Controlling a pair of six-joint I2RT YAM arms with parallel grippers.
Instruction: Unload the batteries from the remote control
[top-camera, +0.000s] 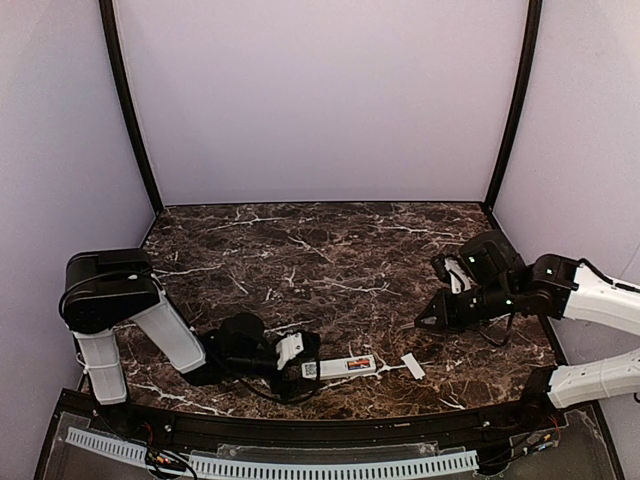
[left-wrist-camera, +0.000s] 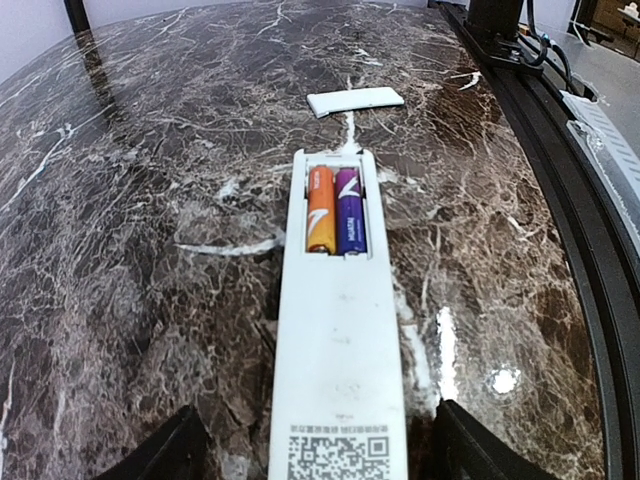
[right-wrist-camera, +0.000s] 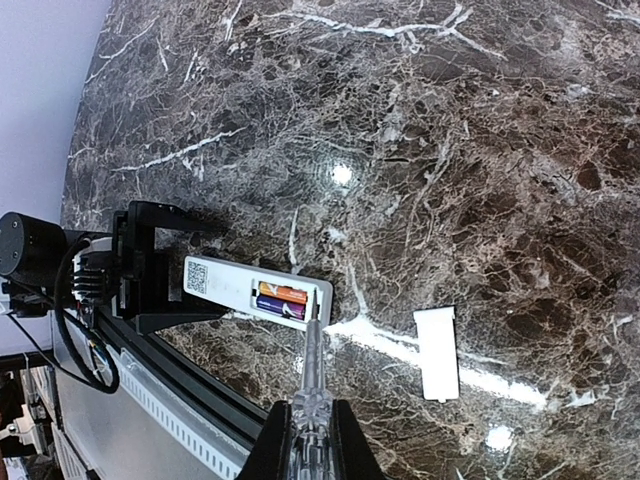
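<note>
The remote control (top-camera: 340, 367) lies face down by the front edge of the table (top-camera: 300, 250), batteries (left-wrist-camera: 335, 210) in its open back; the left gripper (left-wrist-camera: 322, 455) stands wide around it, gripping nothing yet; the right gripper (right-wrist-camera: 305, 440), closed on a thin stick (right-wrist-camera: 312, 360), must next poke them out, I think.

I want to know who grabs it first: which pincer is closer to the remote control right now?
Left. The left pincer straddles the labelled end of the remote control, fingers open either side. The right pincer hangs apart, off the battery end, shut on a thin clear rod.
</note>
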